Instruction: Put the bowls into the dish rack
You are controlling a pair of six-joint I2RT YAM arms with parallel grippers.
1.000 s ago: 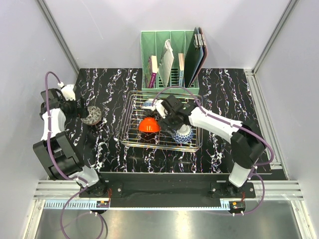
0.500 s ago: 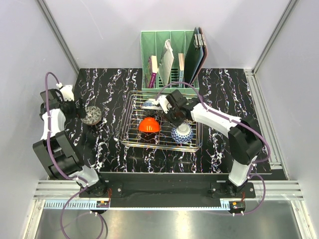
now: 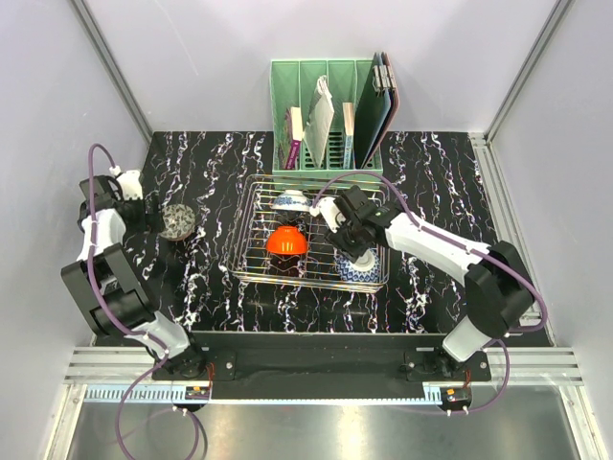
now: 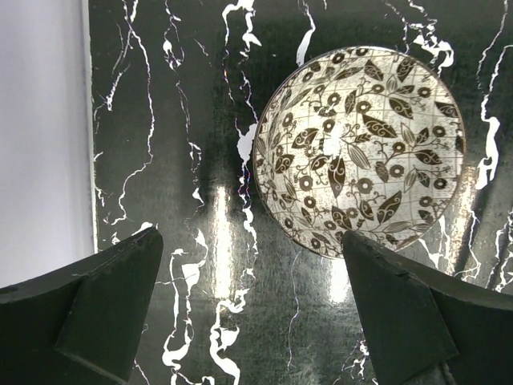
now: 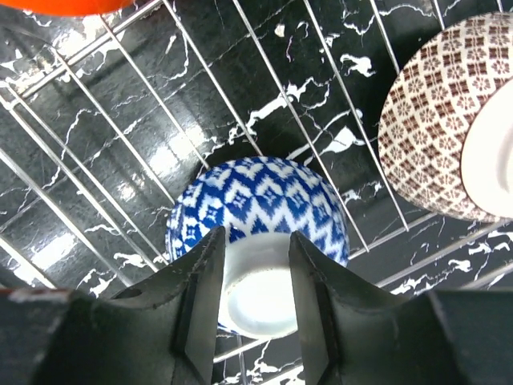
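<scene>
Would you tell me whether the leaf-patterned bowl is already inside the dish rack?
No, the leaf-patterned bowl sits on the table, left of the dish rack.

Bright, even overhead light fills the top view, casting only soft shadows on the glossy black tabletop (image 3: 211,287). In the left wrist view, glare streaks run down lower centre and a hot spot whitens the leaf-patterned bowl (image 4: 361,148); in the right wrist view, reflections flare at left and the foot of the blue-and-white bowl (image 5: 256,200) blows out white.
</scene>
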